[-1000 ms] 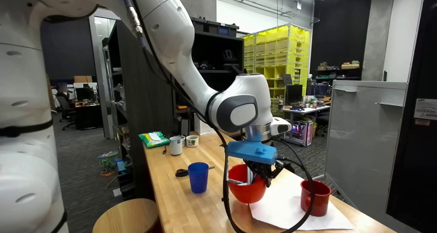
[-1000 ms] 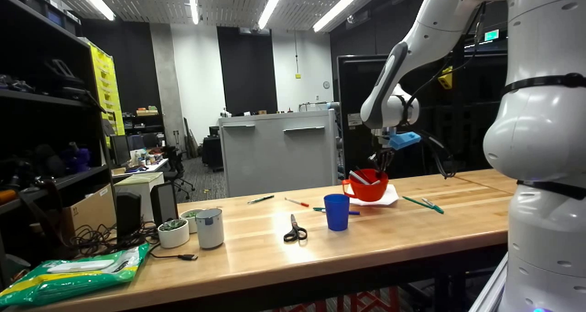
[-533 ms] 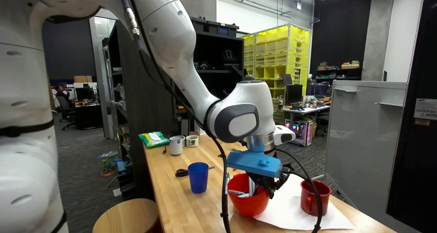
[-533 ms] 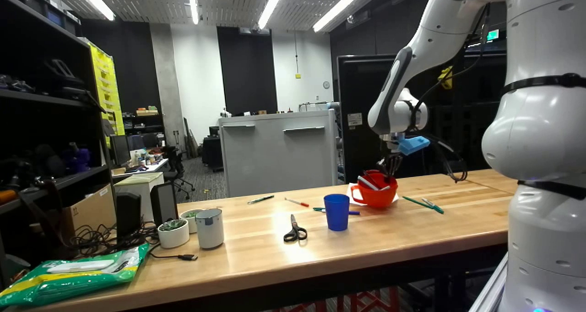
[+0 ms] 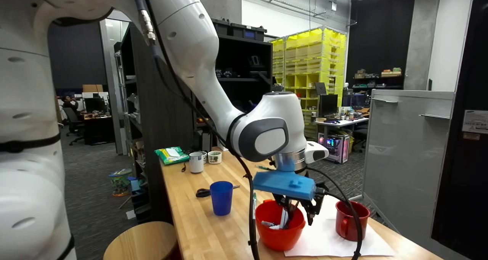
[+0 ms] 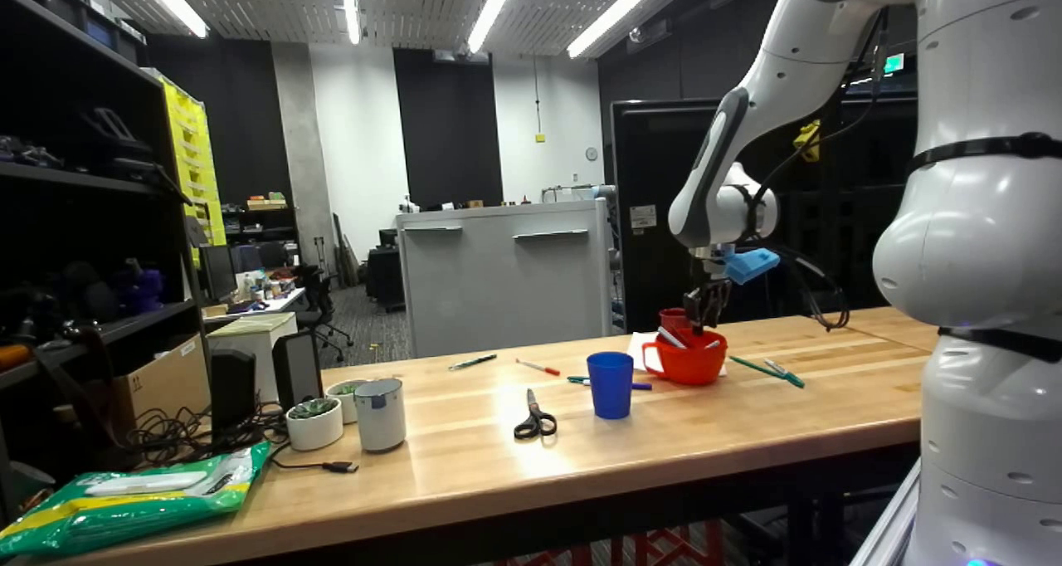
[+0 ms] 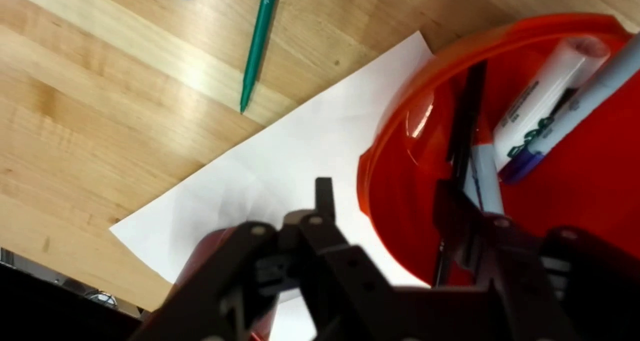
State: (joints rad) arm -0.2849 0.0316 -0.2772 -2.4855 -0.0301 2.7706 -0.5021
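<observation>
I've just spread the claw wide astride the rim of red bowl, nothing gripped; bowl's lower, probably on surface: looks released.

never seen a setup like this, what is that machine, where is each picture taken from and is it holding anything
The machine is a white robot arm ending in a black gripper, its two-fingered hand. Two views come from cameras outside the robot; the close-up comes from a camera on its wrist. On the wooden table are a red bowl holding markers, a red mug, white paper, a blue cup and scissors. Nothing appears held: the jaws stand open, on either side of the bowl's rim.
</observation>
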